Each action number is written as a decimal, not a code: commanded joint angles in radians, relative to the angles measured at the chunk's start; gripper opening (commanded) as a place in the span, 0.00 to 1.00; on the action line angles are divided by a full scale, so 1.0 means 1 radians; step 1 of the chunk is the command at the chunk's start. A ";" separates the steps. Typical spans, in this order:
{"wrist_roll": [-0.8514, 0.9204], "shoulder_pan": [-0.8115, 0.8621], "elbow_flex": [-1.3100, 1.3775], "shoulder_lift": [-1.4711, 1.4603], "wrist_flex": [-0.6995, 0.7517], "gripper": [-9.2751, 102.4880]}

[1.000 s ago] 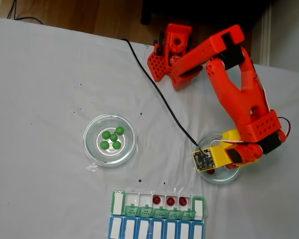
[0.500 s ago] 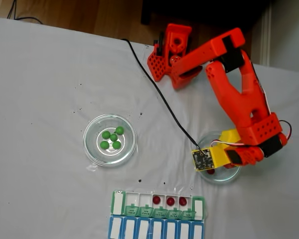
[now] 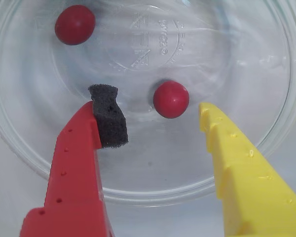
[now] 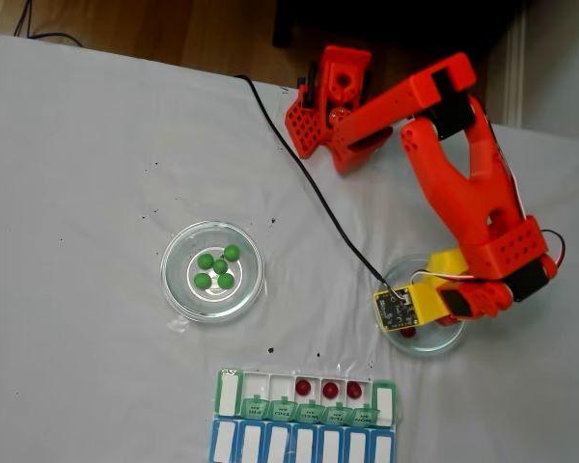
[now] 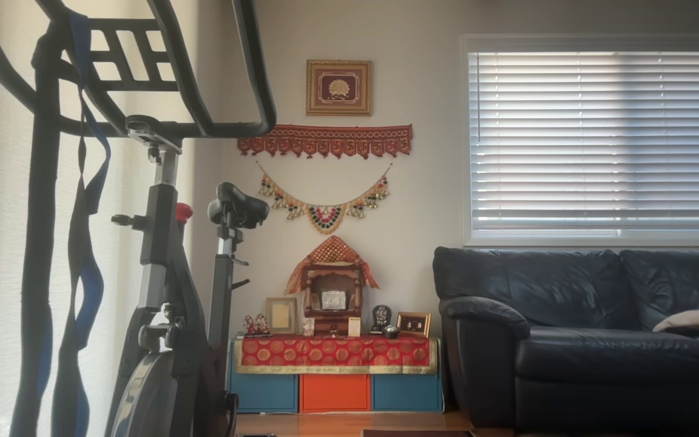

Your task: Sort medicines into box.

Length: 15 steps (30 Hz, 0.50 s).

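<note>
Gripper [image 3: 155,111] spread wide over glass dish [image 3: 266,148] — one red ball [image 3: 171,99] between its fingertips.
Second red ball [image 3: 75,24] near dish's far rim; green-lidded box [image 4: 306,396] at table's bottom edge — three reds inside.

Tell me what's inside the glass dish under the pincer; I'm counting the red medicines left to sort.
Wrist view: two red balls lie in the glass dish, one between the open pincer fingers. Dish floor behind the fingers is hidden.
</note>
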<state>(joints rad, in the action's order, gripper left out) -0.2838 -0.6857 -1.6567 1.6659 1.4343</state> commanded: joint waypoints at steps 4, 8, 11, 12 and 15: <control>-0.006 -0.012 0.009 0.006 -0.011 0.33; -0.005 -0.009 0.021 0.003 0.000 0.33; -0.005 -0.005 0.026 0.002 0.009 0.33; -0.003 -0.005 0.026 0.000 0.011 0.33; -0.003 -0.005 0.026 -0.006 0.011 0.33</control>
<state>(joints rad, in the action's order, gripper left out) -0.2838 -0.6888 -1.6567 1.6414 1.4389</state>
